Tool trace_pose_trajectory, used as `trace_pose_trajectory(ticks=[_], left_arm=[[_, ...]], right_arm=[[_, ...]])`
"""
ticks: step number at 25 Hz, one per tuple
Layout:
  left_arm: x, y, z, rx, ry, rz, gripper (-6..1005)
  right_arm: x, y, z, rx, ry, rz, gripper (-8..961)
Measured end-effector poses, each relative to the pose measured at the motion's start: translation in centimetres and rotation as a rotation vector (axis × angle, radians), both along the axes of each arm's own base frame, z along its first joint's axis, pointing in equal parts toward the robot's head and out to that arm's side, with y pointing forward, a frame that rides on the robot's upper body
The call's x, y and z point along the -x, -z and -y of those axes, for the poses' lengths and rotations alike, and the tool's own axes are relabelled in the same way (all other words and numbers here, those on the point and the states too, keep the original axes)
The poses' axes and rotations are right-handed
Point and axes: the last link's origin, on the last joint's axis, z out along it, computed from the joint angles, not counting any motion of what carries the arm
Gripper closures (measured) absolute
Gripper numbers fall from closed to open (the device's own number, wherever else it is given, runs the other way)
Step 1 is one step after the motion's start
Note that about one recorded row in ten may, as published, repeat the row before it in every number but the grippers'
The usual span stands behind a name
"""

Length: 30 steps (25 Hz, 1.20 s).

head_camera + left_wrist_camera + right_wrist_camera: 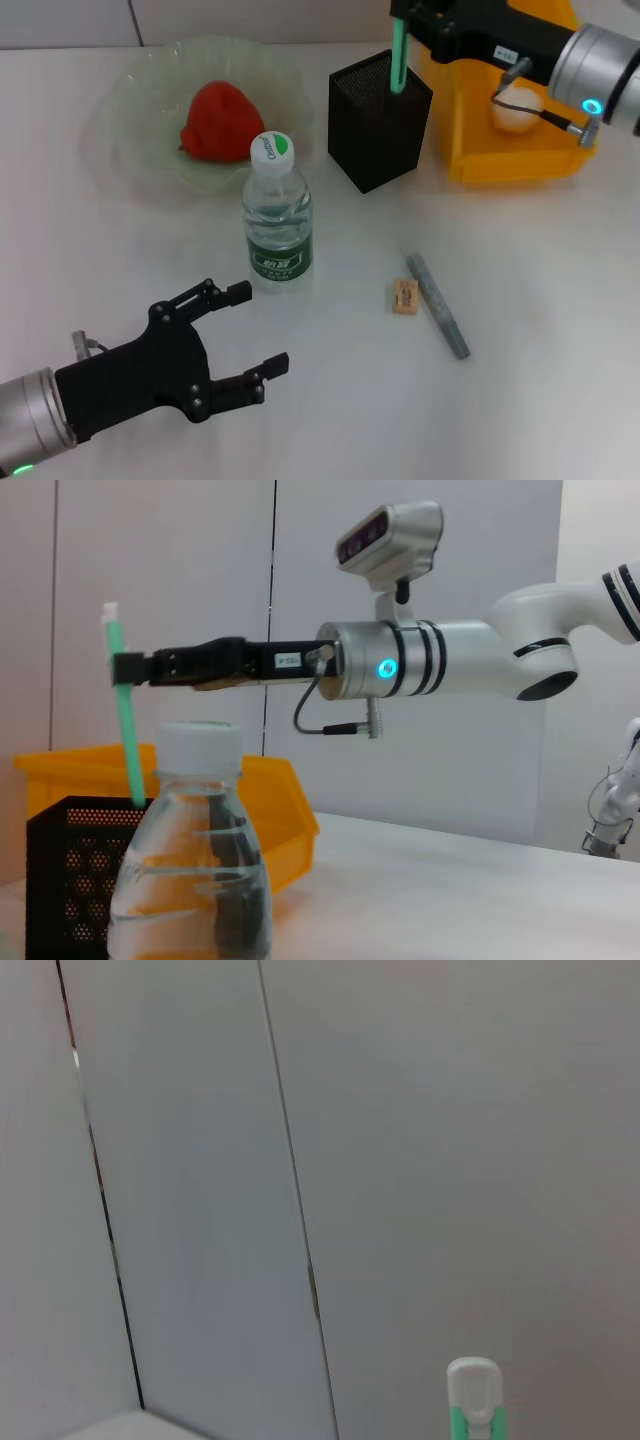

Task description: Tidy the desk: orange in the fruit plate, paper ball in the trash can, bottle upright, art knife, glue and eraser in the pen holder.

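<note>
My right gripper [402, 22] is shut on a slim green art knife [399, 55] with a white end cap [473, 1388]. It holds the knife upright, lower end inside the black mesh pen holder [378, 135]. The same gripper [126, 667] and knife [127, 745] show in the left wrist view. The clear bottle [277, 222] stands upright mid-table. My left gripper [262, 328] is open just in front of it, holding nothing. A tan eraser [404, 297] and a grey glue stick [437, 305] lie side by side on the table. An orange-red fruit [215, 122] rests in the fruit plate [120, 105]. A paper ball [517, 110] lies in the yellow trash can [470, 150].
The trash can stands just to the right of the pen holder, touching or nearly so. The right arm's silver forearm [600, 65] reaches in over the can. The white table [540, 330] stretches to the front right of the eraser and glue.
</note>
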Motion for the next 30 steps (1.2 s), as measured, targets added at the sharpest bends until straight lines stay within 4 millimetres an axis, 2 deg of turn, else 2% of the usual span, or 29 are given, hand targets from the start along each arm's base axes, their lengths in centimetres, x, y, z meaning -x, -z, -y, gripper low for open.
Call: trace_pose_trajectory(ticks=[3,9,15,21,26,28,30], left_arm=[[-0.1,0.1,0.0,0.007,0.006,-0.003,138],[-0.2,0.2,-0.1,0.009,0.010,-0.007,138],[-0.3,0.2,-0.2,0.014,0.016,-0.005,138],[-0.5,0.4,-0.2,0.025,0.027,-0.004,138],[-0.5,0.4,-0.2,0.026,0.026,-0.005,138],[-0.5,0.4,-0.2,0.026,0.027,-0.004,138],[-0.5,0.4,-0.2,0.026,0.027,-0.004,138]], right_arm=[[0.2,0.7,-0.1,0.001,-0.002,0.034,690],[0.2,0.9,-0.1,-0.001,0.000,0.043,675],[-1.0,0.8,0.5,0.001,0.047,0.013,661],[-1.5,-0.7,1.3,0.007,0.081,-0.043,646],[-0.8,-4.0,2.9,0.012,0.077,-0.132,449],[0.0,-5.2,3.6,0.048,0.080,-0.142,333],[2.6,-6.8,4.8,0.224,0.130,-0.023,217]])
